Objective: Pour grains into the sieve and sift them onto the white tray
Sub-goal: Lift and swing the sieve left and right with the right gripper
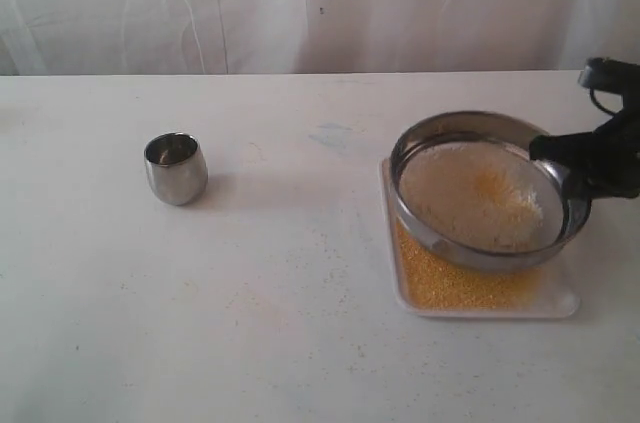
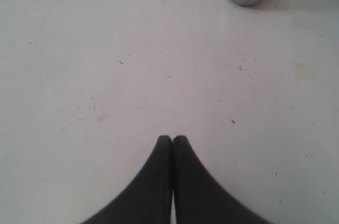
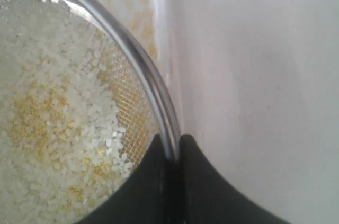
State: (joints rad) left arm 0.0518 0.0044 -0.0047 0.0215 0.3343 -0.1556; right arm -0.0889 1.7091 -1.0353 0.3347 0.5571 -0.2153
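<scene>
Over at four o'clock on the table, we hold the sieve tilted over the white tray, our right gripper clamped on its rim. Pouring looks done: yellow grains lie on the tray, and a few sit among the white ones, so sifting is not finished. Our left gripper is closed and empty.

Left gripper and right gripper — matte black, smoothly tapered

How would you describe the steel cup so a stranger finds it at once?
On the white table, look left in the exterior view, far from the tray and sieve. The cup stands alone, upright; it is small and rounded, while the sieve is wide and shallow.
</scene>
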